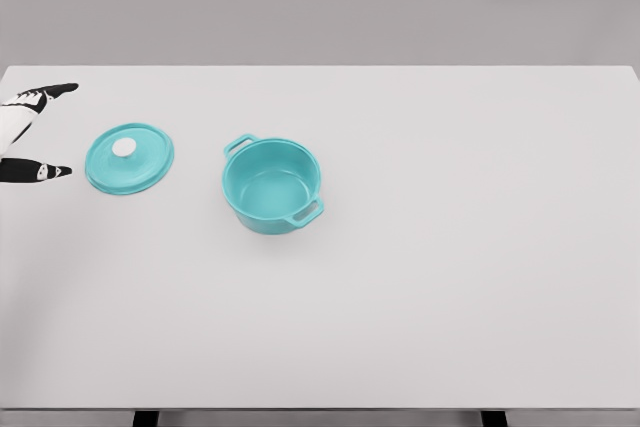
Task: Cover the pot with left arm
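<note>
table (450, 277): white, grey wall behind
pot (271, 186): teal, uncovered, mid-left
lid (128, 158): flat, left of pot
left hand (30, 132): fingers spread, empty, beside lid

pot (271, 185): showing blue-green all over, inside and out
lid (128, 158): showing the same blue-green, with a white knob (124, 148)
left hand (28, 133): showing white with black fingertips
table (450, 247): looking plain white
wall (320, 2): looking grey

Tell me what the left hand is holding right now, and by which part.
Nothing. The left hand is at the table's left edge, fingers spread, apart from the lid. The lid lies flat beside the open pot.
</note>
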You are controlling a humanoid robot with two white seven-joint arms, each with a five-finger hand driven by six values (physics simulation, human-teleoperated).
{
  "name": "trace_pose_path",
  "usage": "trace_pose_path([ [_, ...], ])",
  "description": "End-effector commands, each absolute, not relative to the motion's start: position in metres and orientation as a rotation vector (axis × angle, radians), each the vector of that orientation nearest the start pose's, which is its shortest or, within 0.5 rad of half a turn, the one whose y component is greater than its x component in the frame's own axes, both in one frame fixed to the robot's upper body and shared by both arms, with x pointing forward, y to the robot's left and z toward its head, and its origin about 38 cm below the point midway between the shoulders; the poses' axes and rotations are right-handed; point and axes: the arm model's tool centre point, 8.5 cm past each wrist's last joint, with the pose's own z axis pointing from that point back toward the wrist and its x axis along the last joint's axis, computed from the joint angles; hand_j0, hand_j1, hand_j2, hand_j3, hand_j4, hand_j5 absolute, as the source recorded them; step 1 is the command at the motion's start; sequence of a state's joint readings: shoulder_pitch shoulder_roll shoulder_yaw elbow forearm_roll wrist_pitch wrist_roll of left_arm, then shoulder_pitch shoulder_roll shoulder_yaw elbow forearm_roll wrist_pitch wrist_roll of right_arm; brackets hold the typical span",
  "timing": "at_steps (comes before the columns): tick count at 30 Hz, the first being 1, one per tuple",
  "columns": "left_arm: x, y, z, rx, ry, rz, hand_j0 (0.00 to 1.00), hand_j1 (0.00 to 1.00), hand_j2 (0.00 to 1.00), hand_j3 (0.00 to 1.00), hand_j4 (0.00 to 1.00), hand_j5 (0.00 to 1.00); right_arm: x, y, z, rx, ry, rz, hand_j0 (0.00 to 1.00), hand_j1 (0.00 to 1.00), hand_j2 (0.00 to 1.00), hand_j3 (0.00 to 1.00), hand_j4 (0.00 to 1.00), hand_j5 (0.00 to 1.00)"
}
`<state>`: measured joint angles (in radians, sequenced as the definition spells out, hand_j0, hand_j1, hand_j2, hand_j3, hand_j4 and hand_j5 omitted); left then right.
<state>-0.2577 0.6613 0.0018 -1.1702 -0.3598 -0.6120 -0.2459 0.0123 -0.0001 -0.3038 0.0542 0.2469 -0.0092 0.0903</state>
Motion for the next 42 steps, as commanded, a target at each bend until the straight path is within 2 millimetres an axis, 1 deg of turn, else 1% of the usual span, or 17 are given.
trace_pose_path([
  [1,0.408,0.451,0.159,0.628,-1.604,-1.186,1.00,1.00,1.00,1.00,1.00,1.00,-0.024,-0.258,-0.261,0.017,0.049,-0.062,1.00,1.00,1.00,1.00,1.00,1.00],
  [6,0.409,0.451,0.158,0.627,-1.599,-1.189,1.00,1.00,1.00,1.00,1.00,1.00,-0.024,-0.258,-0.261,0.017,0.049,-0.062,1.00,1.00,1.00,1.00,1.00,1.00],
  [8,0.415,0.440,0.158,0.603,-1.607,-1.217,1.00,1.00,1.00,1.00,1.00,1.00,-0.024,-0.258,-0.261,0.017,0.049,-0.062,1.00,1.00,1.00,1.00,1.00,1.00],
  [10,0.422,0.441,0.158,0.603,-1.597,-1.216,1.00,1.00,1.00,1.00,1.00,1.00,-0.023,-0.258,-0.261,0.017,0.048,-0.061,1.00,1.00,1.00,1.00,1.00,1.00],
  [11,0.428,0.433,0.157,0.588,-1.609,-1.214,1.00,1.00,1.00,1.00,1.00,1.00,-0.024,-0.258,-0.261,0.017,0.049,-0.062,1.00,1.00,1.00,1.00,1.00,1.00],
  [12,0.433,0.420,0.153,0.560,-1.627,-1.215,1.00,1.00,1.00,1.00,1.00,1.00,-0.024,-0.258,-0.261,0.017,0.049,-0.062,1.00,1.00,1.00,1.00,1.00,1.00],
  [13,0.437,0.412,0.153,0.544,-1.637,-1.226,0.79,0.79,0.79,0.79,0.79,0.79,-0.024,-0.258,-0.261,0.017,0.049,-0.062,1.00,1.00,1.00,1.00,1.00,1.00],
  [15,0.439,0.410,0.157,0.547,-1.649,-1.222,0.63,0.63,0.63,0.63,0.63,0.63,-0.023,-0.258,-0.261,0.017,0.048,-0.061,1.00,1.00,1.00,1.00,1.00,1.00],
  [16,0.443,0.409,0.164,0.548,-1.670,-1.211,0.63,0.63,0.63,0.63,0.63,0.63,-0.024,-0.258,-0.261,0.017,0.049,-0.062,1.00,1.00,1.00,1.00,1.00,1.00],
  [20,0.444,0.398,0.157,0.508,-1.665,-1.238,0.61,0.61,0.61,0.61,0.61,0.61,-0.024,-0.258,-0.261,0.017,0.049,-0.062,1.00,1.00,1.00,1.00,1.00,1.00],
  [21,0.444,0.394,0.152,0.494,-1.653,-1.254,0.58,0.58,0.58,0.58,0.58,0.58,-0.025,-0.258,-0.261,0.018,0.051,-0.062,1.00,1.00,1.00,1.00,1.00,1.00],
  [23,0.444,0.388,0.148,0.478,-1.645,-1.278,0.59,0.59,0.59,0.59,0.59,0.59,-0.024,-0.258,-0.261,0.017,0.049,-0.062,1.00,1.00,1.00,1.00,1.00,1.00],
  [31,0.446,0.390,0.144,0.478,-1.604,-1.314,0.63,0.63,0.63,0.63,0.63,0.63,-0.025,-0.258,-0.261,0.018,0.051,-0.062,1.00,1.00,1.00,1.00,1.00,1.00],
  [33,0.445,0.397,0.134,0.457,-1.544,-1.325,0.63,0.63,0.63,0.63,0.63,0.63,-0.024,-0.258,-0.261,0.017,0.049,-0.062,1.00,1.00,1.00,1.00,1.00,1.00],
  [36,0.445,0.404,0.128,0.458,-1.510,-1.322,0.64,0.64,0.64,0.64,0.64,0.64,-0.023,-0.258,-0.261,0.017,0.048,-0.061,1.00,1.00,1.00,1.00,1.00,1.00],
  [38,0.445,0.406,0.127,0.459,-1.502,-1.323,0.68,0.68,0.68,0.68,0.68,0.68,-0.024,-0.258,-0.261,0.017,0.049,-0.062,1.00,1.00,1.00,1.00,1.00,1.00],
  [42,0.447,0.408,0.129,0.465,-1.501,-1.318,0.68,0.68,0.68,0.68,0.68,0.68,-0.024,-0.258,-0.261,0.017,0.049,-0.062,1.00,1.00,1.00,1.00,1.00,1.00],
])
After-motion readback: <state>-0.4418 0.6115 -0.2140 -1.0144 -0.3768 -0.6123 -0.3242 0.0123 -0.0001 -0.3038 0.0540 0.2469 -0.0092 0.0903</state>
